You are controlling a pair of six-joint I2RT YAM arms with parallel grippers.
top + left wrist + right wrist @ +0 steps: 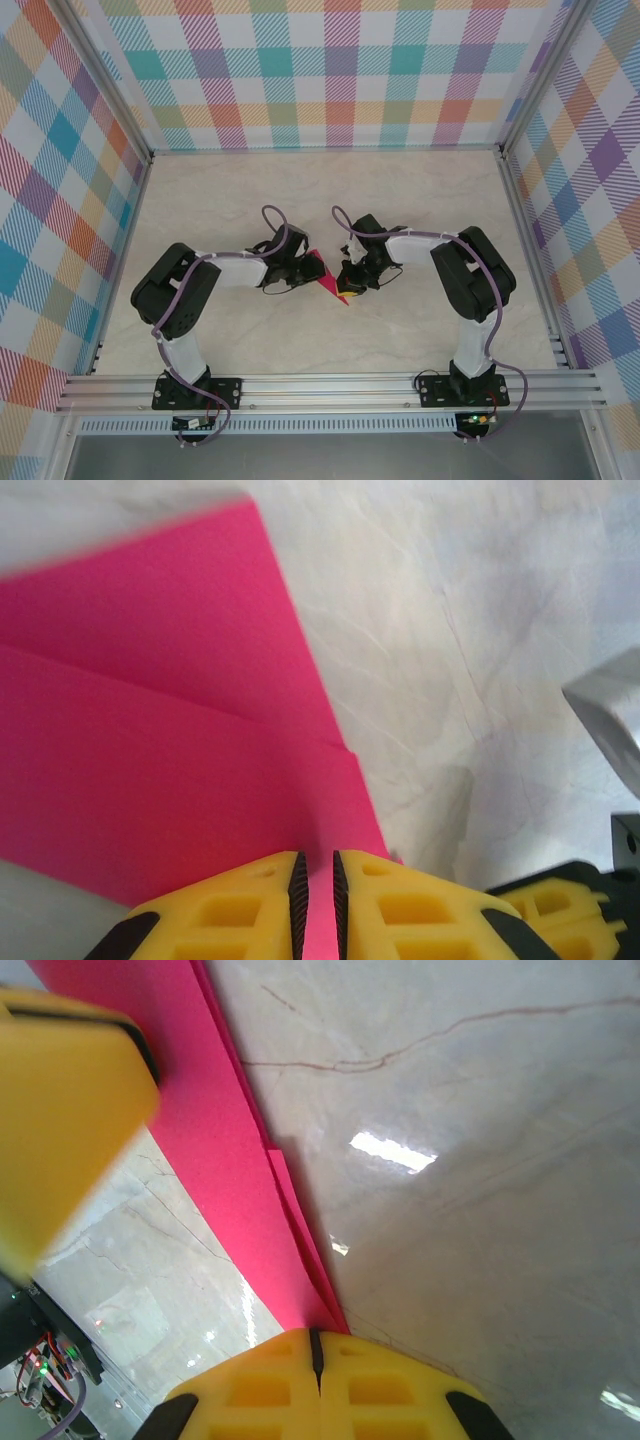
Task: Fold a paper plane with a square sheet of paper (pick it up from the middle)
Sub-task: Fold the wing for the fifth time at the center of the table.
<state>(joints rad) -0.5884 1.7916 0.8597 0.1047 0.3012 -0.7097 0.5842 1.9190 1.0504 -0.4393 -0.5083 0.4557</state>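
1. We see the paper plane (pixel 325 274) in plain magenta-pink.
2. We see the left gripper (pixel 319 880) and the right gripper (pixel 315 1348) in yellow, with black pads.
3. We see the tabletop (pixel 330 190) in cream, marbled with faint grey-brown veins.
4. We see the walls (pixel 330 70) in pastel plaid: teal, purple, orange, pink and green.

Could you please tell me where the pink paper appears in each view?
Top external: pink paper at picture centre.
Left wrist: paper across the left, entering left end effector.
Right wrist: paper strip from top left into right end effector.
Shared landmark: marbled tabletop.
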